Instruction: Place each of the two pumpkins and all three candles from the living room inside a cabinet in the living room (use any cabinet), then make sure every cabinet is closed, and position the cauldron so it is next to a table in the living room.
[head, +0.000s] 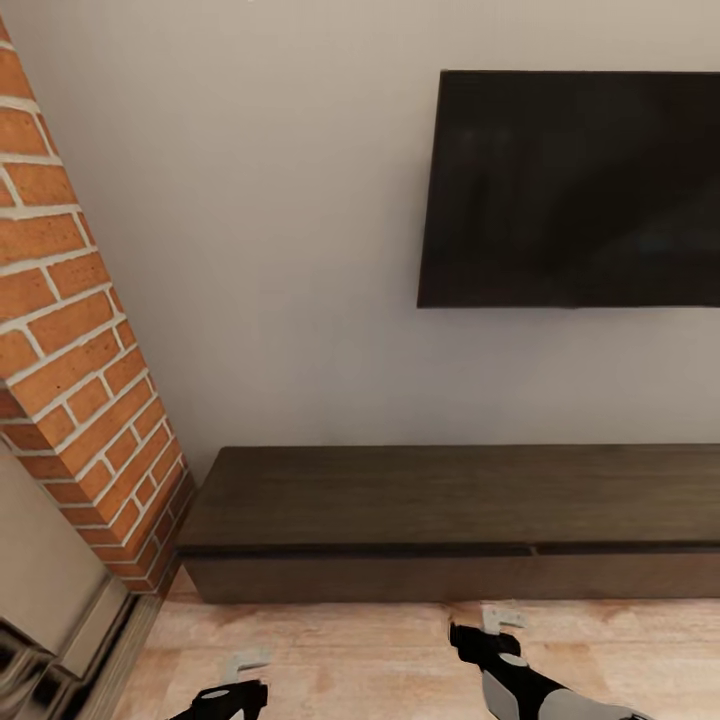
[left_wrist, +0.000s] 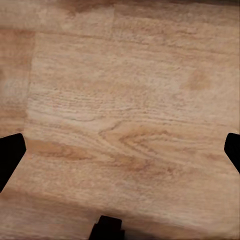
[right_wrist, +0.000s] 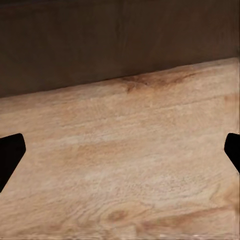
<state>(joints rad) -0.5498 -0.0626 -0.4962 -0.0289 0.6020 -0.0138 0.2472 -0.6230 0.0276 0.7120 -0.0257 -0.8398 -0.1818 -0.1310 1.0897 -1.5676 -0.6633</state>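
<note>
Nearest the head camera, both grippers are seen low over the wooden floor (head: 350, 660). At the bottom of the head view the left gripper (head: 240, 672) is cut by the frame edge, with its pale fingertips (head: 245, 662) pointed toward the cabinet. Further forward and to the right, the right gripper (head: 500, 620) is held out on a black and white arm (head: 530, 685), and its pale fingertips (head: 500, 615) are seen close to the cabinet's base.

In the left wrist view, two dark finger tips are seen at opposite edges of the picture with bare floor (left_wrist: 125, 125) between them, so the jaws are spread wide and nothing is held. The same is seen in the right wrist view: the jaws are wide apart and empty, over floor boards (right_wrist: 125, 165) that meet the dark front of the cabinet (right_wrist: 115, 45).

The cabinet (head: 450, 520), a long low dark-brown wood unit, is set against the pale wall (head: 280, 250), and it runs off the right edge of the head view. Its flat fronts are shown shut, with a thin seam between two of them. Nothing is seen on its top. Above it, a dark television (head: 570, 190) is mounted on the wall. A brick column (head: 70, 340) stands at the left, just beside the cabinet's left end.
</note>
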